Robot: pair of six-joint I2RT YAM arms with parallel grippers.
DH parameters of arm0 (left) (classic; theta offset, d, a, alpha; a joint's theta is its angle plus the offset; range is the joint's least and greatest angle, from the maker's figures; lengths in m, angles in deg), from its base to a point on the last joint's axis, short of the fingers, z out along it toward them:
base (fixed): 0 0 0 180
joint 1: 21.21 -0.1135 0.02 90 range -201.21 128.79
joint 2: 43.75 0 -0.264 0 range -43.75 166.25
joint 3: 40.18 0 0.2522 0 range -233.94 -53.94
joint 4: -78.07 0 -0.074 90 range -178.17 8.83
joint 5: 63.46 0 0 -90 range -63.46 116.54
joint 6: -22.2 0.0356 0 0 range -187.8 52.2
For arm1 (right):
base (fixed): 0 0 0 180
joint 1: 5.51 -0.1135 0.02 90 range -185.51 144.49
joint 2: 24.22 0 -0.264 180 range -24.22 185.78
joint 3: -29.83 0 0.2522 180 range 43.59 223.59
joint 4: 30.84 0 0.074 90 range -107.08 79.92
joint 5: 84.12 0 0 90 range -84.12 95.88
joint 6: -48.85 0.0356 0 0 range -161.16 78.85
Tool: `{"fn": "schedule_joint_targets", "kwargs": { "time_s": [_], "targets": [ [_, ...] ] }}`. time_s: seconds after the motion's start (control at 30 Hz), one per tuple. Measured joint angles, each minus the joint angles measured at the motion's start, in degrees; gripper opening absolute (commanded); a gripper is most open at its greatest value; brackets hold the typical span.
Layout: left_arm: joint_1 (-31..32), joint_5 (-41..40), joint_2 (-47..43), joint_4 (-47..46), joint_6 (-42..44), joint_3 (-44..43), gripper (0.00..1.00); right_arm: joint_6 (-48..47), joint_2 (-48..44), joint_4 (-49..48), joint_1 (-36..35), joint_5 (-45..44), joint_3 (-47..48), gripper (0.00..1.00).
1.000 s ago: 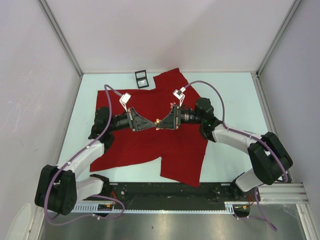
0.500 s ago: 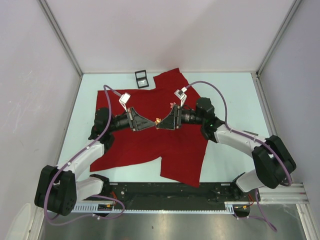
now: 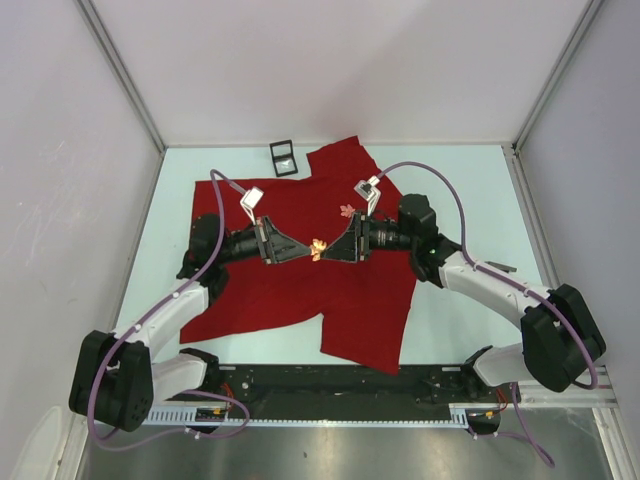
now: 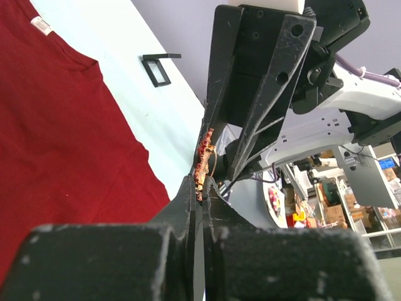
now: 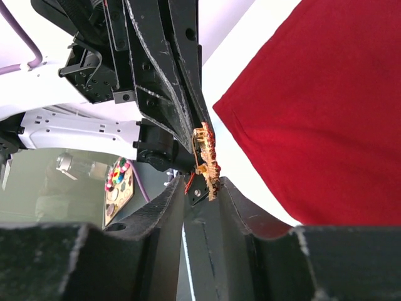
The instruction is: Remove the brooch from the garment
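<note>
The red T-shirt (image 3: 300,290) lies spread flat on the table. It also shows in the left wrist view (image 4: 56,125), with its white tag (image 4: 41,25), and in the right wrist view (image 5: 332,113). The small gold and red brooch (image 3: 319,246) hangs between the two grippers, with no cloth on it. My left gripper (image 3: 307,250) is shut on the brooch's lower end (image 4: 203,160), its tips (image 4: 200,185) pinched together. My right gripper (image 3: 331,252) faces it, jaws apart (image 5: 202,187), with the brooch (image 5: 205,160) just above its right fingertip (image 5: 227,186).
A small black frame (image 3: 283,157) lies at the back by the shirt's collar edge and also shows in the left wrist view (image 4: 156,69). A small pale-red spot (image 3: 347,210) sits on the shirt behind the right gripper. White walls close the table on three sides.
My right gripper has drawn back to the right, away from the left one. The brooch stays in the left gripper and now shows in the gap between them.
</note>
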Motion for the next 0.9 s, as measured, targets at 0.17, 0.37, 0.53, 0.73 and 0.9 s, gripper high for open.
{"fn": "schedule_joint_targets", "kwargs": {
  "time_s": [0.17,0.37,0.53,0.73,0.9],
  "targets": [
    [0.0,1.03,0.0,0.02,0.26,0.0,0.0,0.0,0.0,-0.44,0.13,-0.2,0.0,0.28],
    [0.04,1.6,0.0,0.0,0.26,0.0,0.0,0.07,0.04,-0.96,0.13,-0.42,0.0,0.21],
    [0.22,2.47,0.0,0.04,0.28,0.0,0.0,0.09,0.39,-1.51,0.13,-0.74,0.0,0.18],
    [0.26,2.47,0.0,0.37,0.85,0.0,0.0,0.04,0.5,-1.64,0.13,-1.25,0.0,0.34],
    [0.33,0.63,-0.55,5.99,4.68,-1.16,0.0,-0.7,0.42,1.33,0.39,-4.79,0.04,0.46]
  ]
}}
